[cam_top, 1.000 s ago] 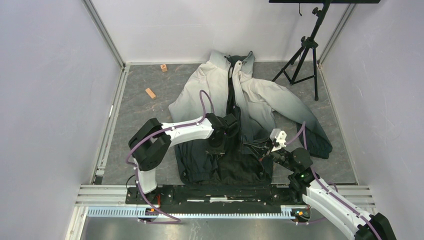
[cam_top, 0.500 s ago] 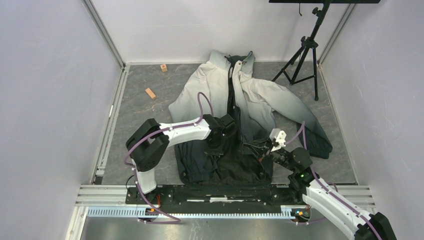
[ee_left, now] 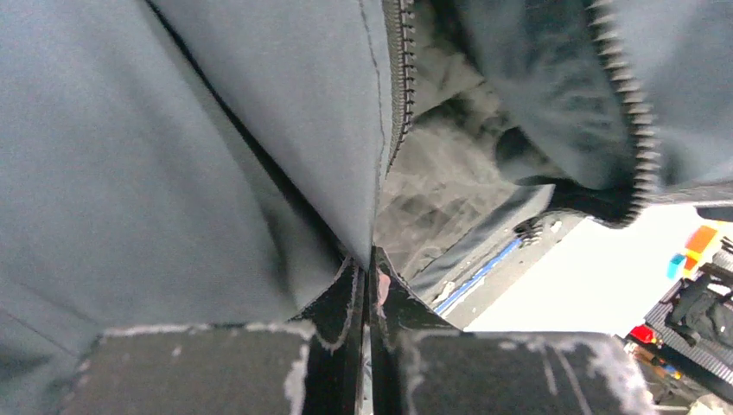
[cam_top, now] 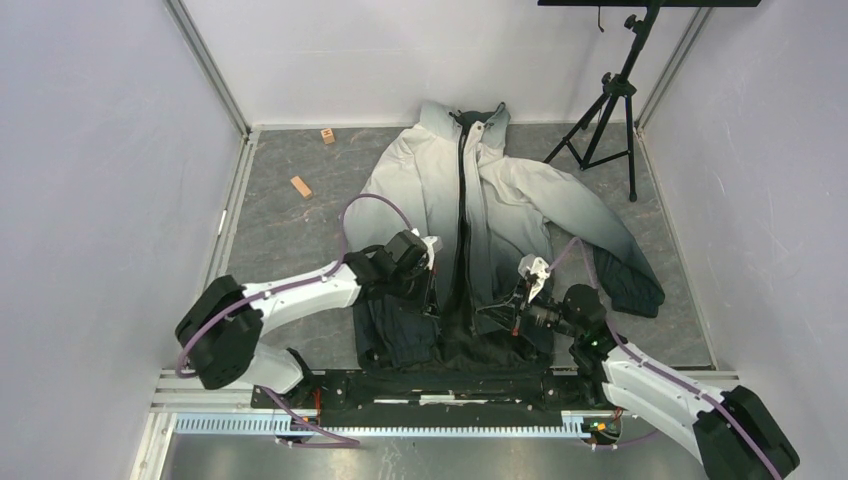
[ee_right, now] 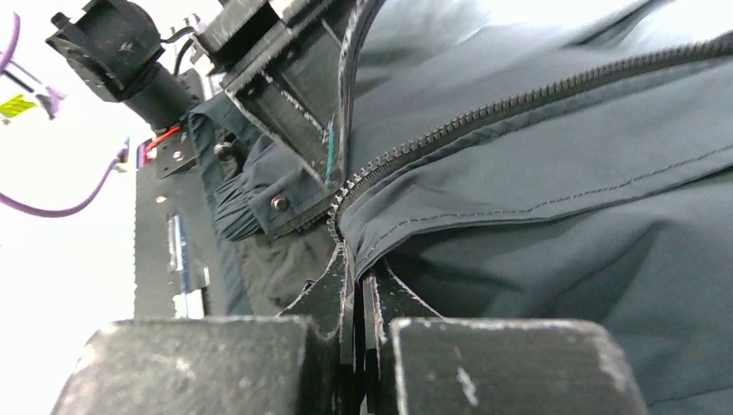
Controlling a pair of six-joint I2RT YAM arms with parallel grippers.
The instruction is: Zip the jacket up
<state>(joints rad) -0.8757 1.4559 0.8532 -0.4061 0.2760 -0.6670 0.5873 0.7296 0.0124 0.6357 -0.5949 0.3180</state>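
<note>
Lying face-up on the table, the jacket: collar at the far wall, pale grey up there, shading to black at the hem by the arm bases, one sleeve thrown out to the right. Open at the bottom of the front, judging by the two separate rows of zipper teeth in the left wrist view, with lining visible between. Higher up, seen from overhead, looks drawn close, though impossible to tell whether actually meshed. No slider or pull to be found in any view. Gripped on either side of the opening near the hem: left pincer closed tight on the edge of one front panel, nothing but fabric in the bite; right pincer likewise clamped flat on the other panel's edge, just below its teeth. Probably at the stage of lining up the two bottom ends before engaging the zip, so early in the task. To do this well: keep both pinches firm, draw the two hem corners gently toward the near edge and slightly apart to take out slack and wrinkles, then bring the tooth rows parallel and level at their lower ends. Avoid lifting high, or risk dragging the whole garment and bunching the black lower part. Worth locating the slider before anything else, hidden as it is here. Further out, well apart from the work: two small wooden blocks at the far left, a tripod in the far right corner.
</note>
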